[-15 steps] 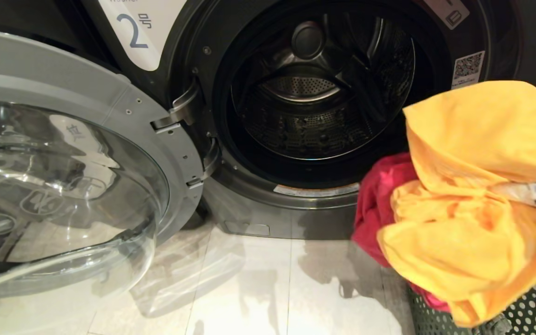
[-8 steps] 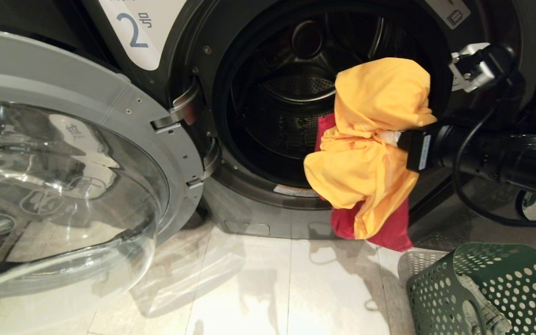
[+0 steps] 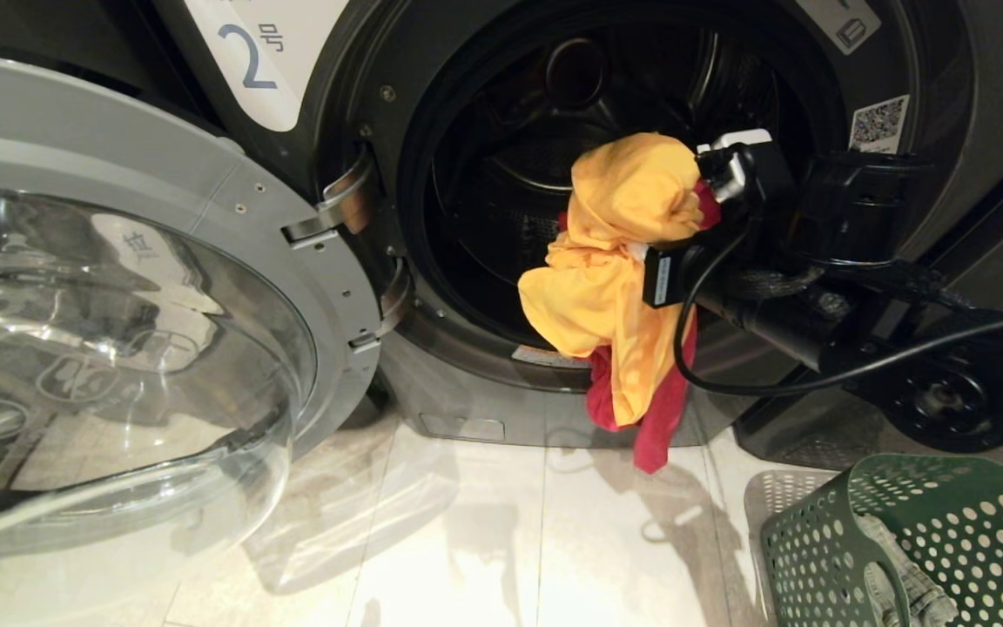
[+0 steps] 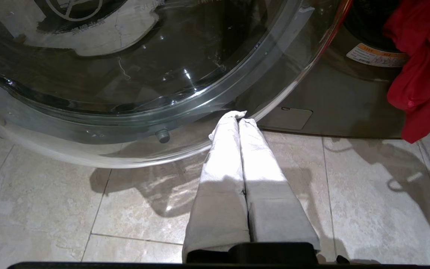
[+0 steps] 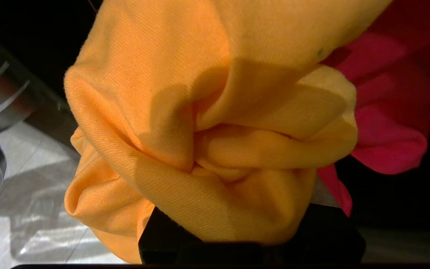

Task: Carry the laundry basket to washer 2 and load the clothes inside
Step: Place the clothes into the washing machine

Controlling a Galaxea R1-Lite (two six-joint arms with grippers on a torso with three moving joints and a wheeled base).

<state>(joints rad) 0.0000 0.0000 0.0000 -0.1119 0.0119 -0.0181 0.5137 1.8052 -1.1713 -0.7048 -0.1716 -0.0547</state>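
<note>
At the mouth of the dark grey front-loading washer marked "2" [image 3: 606,174], I see my right claw [image 3: 645,257] clamped on a bundle of soft clothes. Its fingers are buried in the cloth, so I judge the grip from the bundle hanging from it. The bright yellow-orange garment [image 3: 615,252] fills the front of the bundle, and the pink-red garment [image 3: 654,418] hangs behind and below it, past the lower rim of the opening and above the pale tiled floor [image 3: 484,540]. The upper part of the bundle is level with the dark drum; I cannot tell how much of it is already inside. In the right wrist view the yellow-orange cloth [image 5: 215,130] covers almost everything, with the pink-red cloth [image 5: 386,123] to one side.

The round chrome-ringed glass door [image 3: 118,348] stands wide open on the left. The green plastic laundry basket with round holes [image 3: 919,540] stands on the floor, low on the right, well apart from the opening, with a grey patterned piece [image 3: 906,575] lying in it.

My left claw [image 4: 237,116] is closed and empty, its white-covered fingers pressed together, well above the floor just beside the open door's lower edge [image 4: 185,123].
</note>
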